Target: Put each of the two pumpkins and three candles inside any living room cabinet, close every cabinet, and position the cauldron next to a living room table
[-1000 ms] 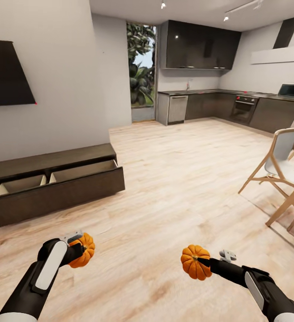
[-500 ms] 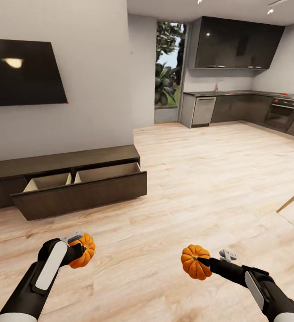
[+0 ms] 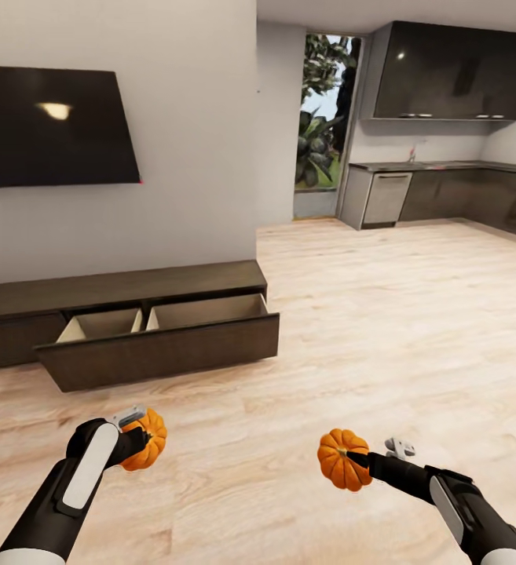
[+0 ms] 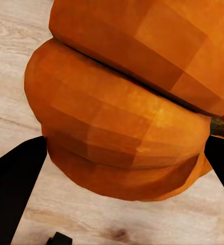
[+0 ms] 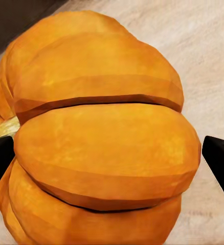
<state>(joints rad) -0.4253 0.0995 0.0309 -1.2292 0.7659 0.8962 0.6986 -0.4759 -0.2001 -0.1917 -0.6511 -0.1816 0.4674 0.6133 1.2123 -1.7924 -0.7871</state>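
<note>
1. The cabinet (image 3: 124, 318) is the long dark wooden unit ahead of both grippers and off toward the left one, under the wall screen (image 3: 49, 125). Its wide drawer (image 3: 159, 345) stands pulled out, showing two pale compartments, so either pumpkin can go straight in from above.
2. The left gripper (image 3: 132, 441) is clamped on a pumpkin (image 3: 146, 438), carried low above the wooden floor (image 3: 383, 329). In the left wrist view the orange ribs (image 4: 127, 117) bulge between the dark fingers (image 4: 15, 178).
3. The right gripper (image 3: 360, 459) is closed around the second pumpkin (image 3: 341, 459), with the stem side facing the fingers. The right wrist view shows its ribbed body (image 5: 102, 138) squeezed from both flanks.
4. Handling, as a guess: these small pumpkins look stiff and light, smooth-skinned and round, so they could roll or slip. A grip across the widest ribs, as now, seems safest.
</note>
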